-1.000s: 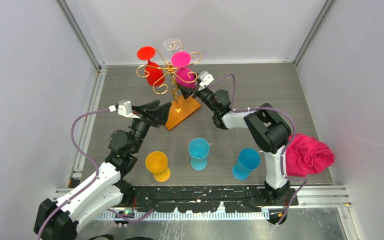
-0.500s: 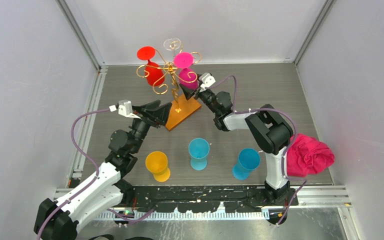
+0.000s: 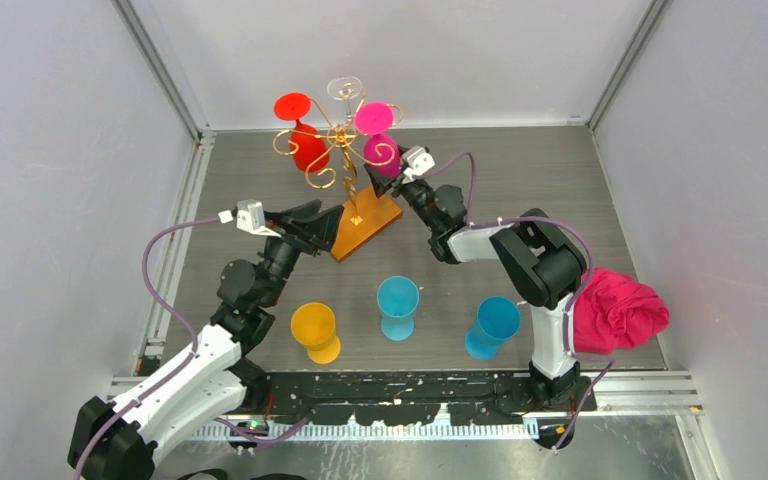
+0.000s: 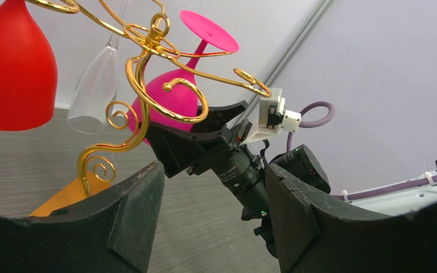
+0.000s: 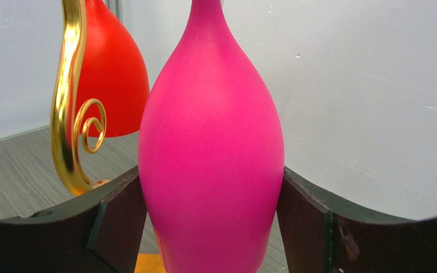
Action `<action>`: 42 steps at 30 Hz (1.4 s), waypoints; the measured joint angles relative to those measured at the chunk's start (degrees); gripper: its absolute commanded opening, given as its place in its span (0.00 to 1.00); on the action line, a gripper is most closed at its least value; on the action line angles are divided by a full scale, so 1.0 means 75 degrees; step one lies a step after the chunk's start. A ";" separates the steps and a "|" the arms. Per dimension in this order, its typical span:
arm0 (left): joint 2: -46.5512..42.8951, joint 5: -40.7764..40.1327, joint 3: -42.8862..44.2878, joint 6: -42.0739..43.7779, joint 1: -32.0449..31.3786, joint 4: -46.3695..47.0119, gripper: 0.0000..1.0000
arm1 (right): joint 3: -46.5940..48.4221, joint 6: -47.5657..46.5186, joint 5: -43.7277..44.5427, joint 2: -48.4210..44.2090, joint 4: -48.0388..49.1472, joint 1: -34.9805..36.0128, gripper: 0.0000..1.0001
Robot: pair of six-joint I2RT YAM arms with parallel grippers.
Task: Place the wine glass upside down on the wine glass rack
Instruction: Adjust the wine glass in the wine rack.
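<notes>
**Right gripper** [image 5: 210,182]. The fingers [image 5: 114,222] are clamped on the bowl of the pink wine glass [image 5: 210,114], one against each flank, and the bowl fills the gap between them. The glass is inverted, its neck rising out of the wrist view above the fingers.

**Glass, upper part.** The foot [image 4: 207,37] sits above the fingers, over the top scrolls of the wine glass rack [image 5: 69,85]. The stem runs down among the wires. It cannot be told whether the foot bears on a scroll or hangs clear of it.

**Rack.** Its gold stem stands just beside one finger, and the wooden base [image 3: 365,222] lies below the fingertips. A red glass [image 5: 116,85] hangs inverted beyond the stem, and a clear glass [image 4: 94,91] hangs farther round.

**Left gripper** [image 4: 215,170]. Its fingers are apart with nothing between them. They face the rack from the side opposite the right gripper, with the base far below the tips. There is no contact with the base.

**Hazards (judged).**
- If the fingers open before the foot rests on a scroll, the glass would drop onto the base.
- A sideways pull with the stem caught in the wire could drag or tip the light rack, with nothing seen to be holding the base down.
- A finger backing out wide could brush the stem or set the red glass swinging.
</notes>
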 measured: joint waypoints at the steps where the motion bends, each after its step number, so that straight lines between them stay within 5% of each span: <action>1: -0.0003 0.0000 -0.0003 -0.0003 0.0000 0.0000 0.66 | -0.0009 -0.0015 0.0038 0.0000 0.0015 0.0000 0.33; 42: 0.0137 0.0114 -0.0050 -0.0131 0.0000 -0.0003 0.66 | -0.0207 -0.0364 0.1297 -0.0283 0.0256 -0.0210 0.29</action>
